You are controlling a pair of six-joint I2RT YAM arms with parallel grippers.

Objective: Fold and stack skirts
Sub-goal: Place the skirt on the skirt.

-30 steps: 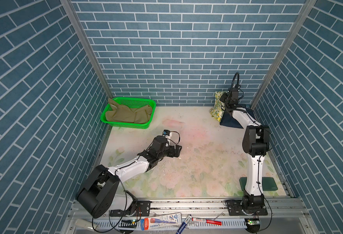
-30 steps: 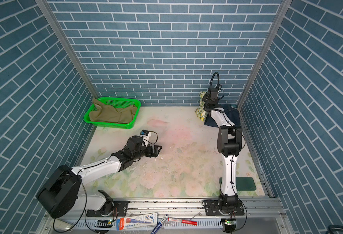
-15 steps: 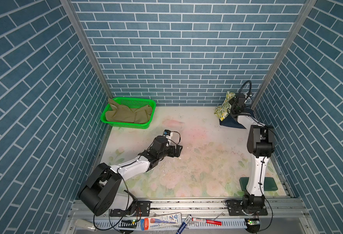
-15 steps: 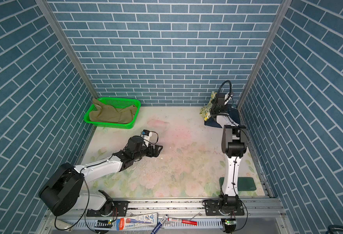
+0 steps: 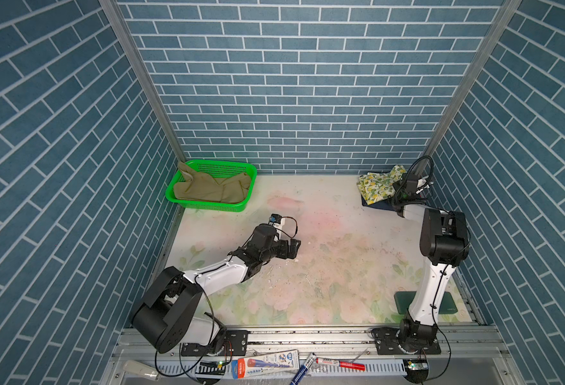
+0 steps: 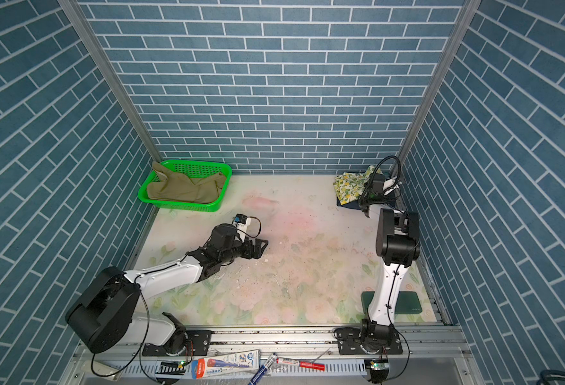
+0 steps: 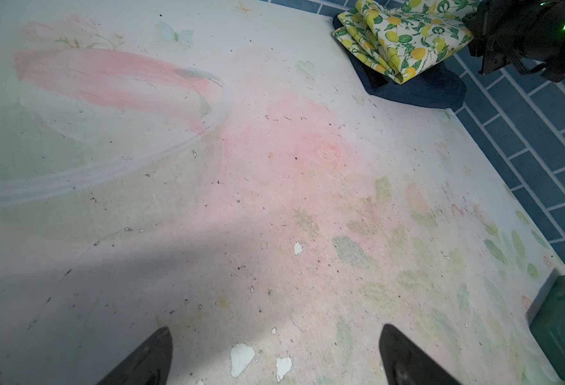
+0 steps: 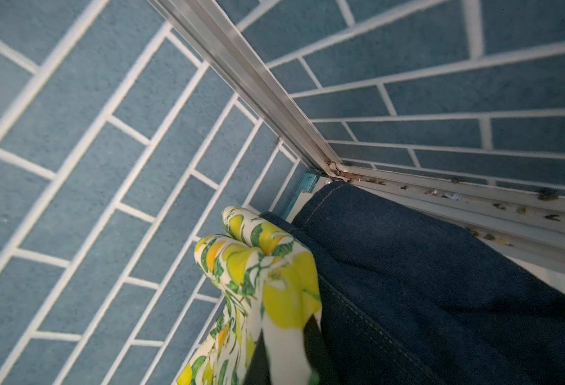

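- Nearest, the left gripper hangs low over the bare middle of the table. Its jaws are spread wide and hold nothing, and it is well apart from all 3 skirts.
- In the far right corner, the lemon skirt lies folded on the denim skirt, so 2 of 3 look stacked.
- The right gripper is pinched almost closed on a bunched edge of the lemon cloth, close to the tiled wall.
- Risk 1: if that arm draws back before letting go, the thin cloth would probably drag, opening its fold or sliding off the denim.
- Risk 2: the corner is tight, so a wide swing could knock the wrist against the wall.
- Far left, the khaki skirt sits crumpled in the green basket, with 1 corner over the rim.
- Risk 3: lifting it could carry the light basket along if the cloth catches.
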